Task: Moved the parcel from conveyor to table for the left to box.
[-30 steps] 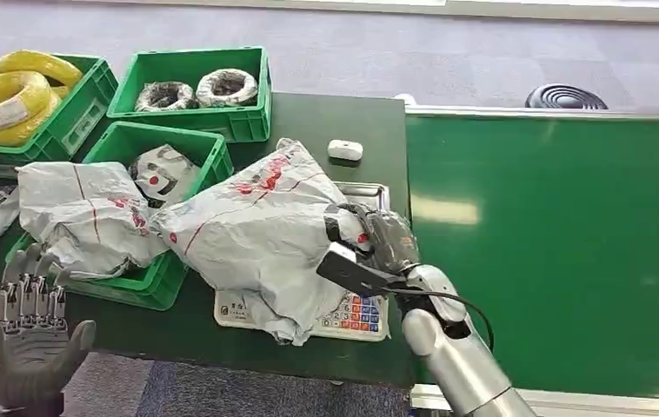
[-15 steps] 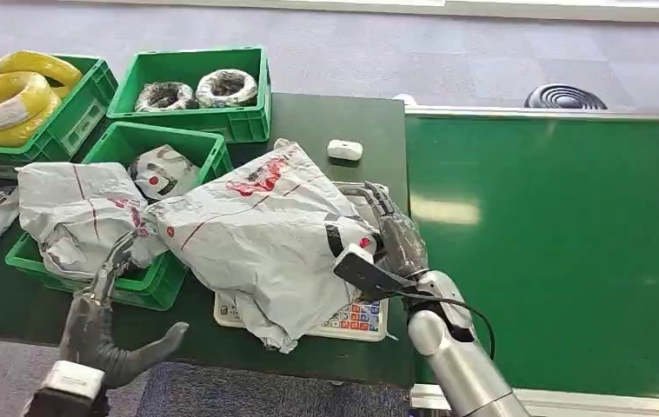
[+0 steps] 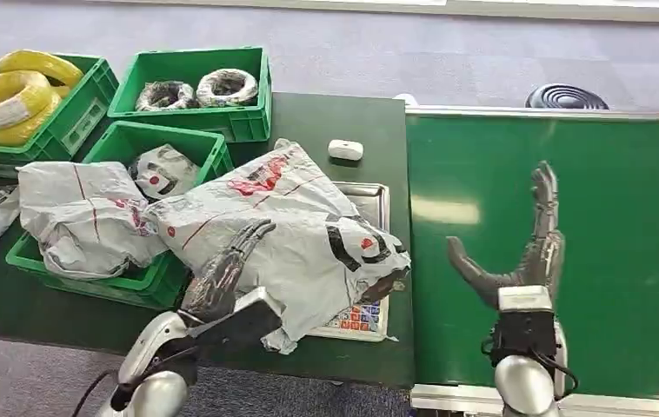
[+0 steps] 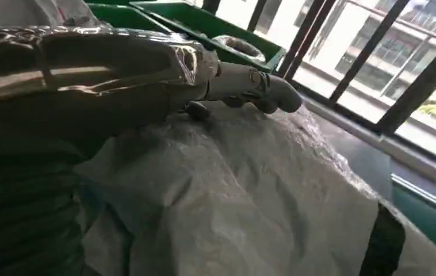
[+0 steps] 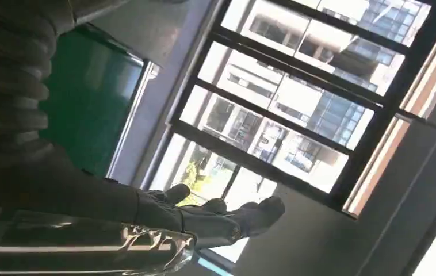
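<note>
Grey crinkled plastic wraps the parcel, which lies on the dark green bench on top of a scale whose coloured keypad and metal tray edge stick out from beneath it; its left end leans against the near green crate. That crate holds another grey parcel and a smaller bundle behind it. The left robot hand lies palm down on the parcel's near left part, fingers stretched out flat and side by side across the plastic, pointing away from the robot and a little to the right; it presses or rests on the wrap without closing round anything (the left wrist view shows the pale fingertips extended over the rumpled surface, nothing pinched). Its silver forearm comes up from the lower left, with a dark flat wrist block just above the bench edge. The right robot hand stands upright over the green conveyor belt, well apart from the parcel, fingers straight and pointing away from the robot, thumb spread wide to the left, holding nothing; the right wrist view shows its dark fingers extended against windows. Farther back on the bench sit a small white object, a crate with two dark wire coils and a crate with yellow coils.
</note>
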Controlling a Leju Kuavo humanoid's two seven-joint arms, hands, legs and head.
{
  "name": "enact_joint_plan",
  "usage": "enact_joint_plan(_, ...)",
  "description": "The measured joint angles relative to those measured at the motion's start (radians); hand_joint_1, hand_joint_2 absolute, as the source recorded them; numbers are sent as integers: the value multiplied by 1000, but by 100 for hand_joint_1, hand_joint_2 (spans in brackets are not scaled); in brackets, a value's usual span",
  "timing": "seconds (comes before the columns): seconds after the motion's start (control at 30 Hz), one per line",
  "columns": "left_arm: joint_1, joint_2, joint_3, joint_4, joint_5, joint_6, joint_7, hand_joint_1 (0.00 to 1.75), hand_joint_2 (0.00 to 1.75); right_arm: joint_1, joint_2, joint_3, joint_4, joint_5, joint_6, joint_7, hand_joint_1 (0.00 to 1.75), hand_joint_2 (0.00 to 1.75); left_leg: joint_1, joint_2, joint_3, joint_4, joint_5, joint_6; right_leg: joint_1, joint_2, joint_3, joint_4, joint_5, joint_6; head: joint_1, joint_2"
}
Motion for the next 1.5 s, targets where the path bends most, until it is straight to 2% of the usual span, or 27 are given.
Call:
enact_joint_plan(0.1,-59,-31,-11,92,-43,9,81,0,175,47,-10,-40,-75,-10,-29,-22,0,175,0,-1,1,0,0,0,0,0,0,0,0,0,0,0)
enact_joint_plan(0.13,-84,-45,-16,140,-78,32,117,44,175,65,-16,-48,-101,-15,-45,-32,0,175,0,-1,0,0,0,0,0,0,0,0,0,0,0,0)
enact_joint_plan(0.17,-107,-54,-18,177,-98,47,128,108,175,82,-19,-53,-125,-20,-58,-36,0,175,0,-1,0,0,0,0,0,0,1,0,0,0,0,0)
enact_joint_plan(0.2,-126,-63,-21,216,-114,61,136,159,175,96,-24,-58,-144,-21,-68,-40,0,175,0,0,0,0,0,0,0,0,1,0,0,0,0,0)
enact_joint_plan(0.23,-144,-69,-26,248,-150,79,157,171,175,109,-31,-61,-159,-23,-80,-46,0,175,0,0,1,0,0,0,0,1,1,0,0,0,0,0)
enact_joint_plan(0.33,-196,-84,-39,340,-291,119,229,173,175,141,-57,-61,-178,-49,-128,-48,0,175,0,0,1,0,0,0,0,1,1,0,0,0,0,0)
enact_joint_plan(0.57,-238,-88,-37,419,-299,136,214,175,175,168,-88,-61,-162,-110,-143,-47,0,175,0,0,1,0,0,0,0,1,1,0,0,0,0,0)
enact_joint_plan(0.7,-228,-87,-18,380,-246,145,164,175,175,184,-90,-65,-146,-222,-111,-66,0,175,0,0,0,0,0,0,0,1,1,0,0,0,0,0)
enact_joint_plan(0.83,-202,-75,-15,252,-244,185,137,175,175,207,-84,-76,-135,-252,-96,-84,0,175,0,0,-1,0,0,0,0,1,-1,0,0,0,0,0)
enact_joint_plan(1.03,-193,-48,2,-3,-174,455,8,175,175,234,-71,-80,-132,-296,-76,-85,0,175,0,0,-2,0,0,0,0,1,-1,0,0,0,0,0)
enact_joint_plan(1.13,-209,-22,34,-134,-342,683,-65,175,175,238,-53,-79,-121,-310,-69,-83,0,175,0,0,-1,-1,0,0,0,0,0,0,0,0,0,0)
enact_joint_plan(1.17,-213,-17,47,-149,-370,697,-64,175,175,238,-48,-78,-117,-310,-72,-83,0,175,0,0,-1,-1,0,0,0,0,0,0,0,0,0,0)
enact_joint_plan(1.37,-238,2,116,-149,-357,662,-9,175,175,239,-35,-76,-105,-354,-46,-65,0,175,0,0,0,-1,1,0,0,1,1,0,0,0,0,0)
enact_joint_plan(1.5,-286,11,171,-17,-338,615,55,175,175,219,-26,-71,-80,-351,28,-16,0,175,0,0,1,-1,1,0,0,1,1,0,1,0,0,0)
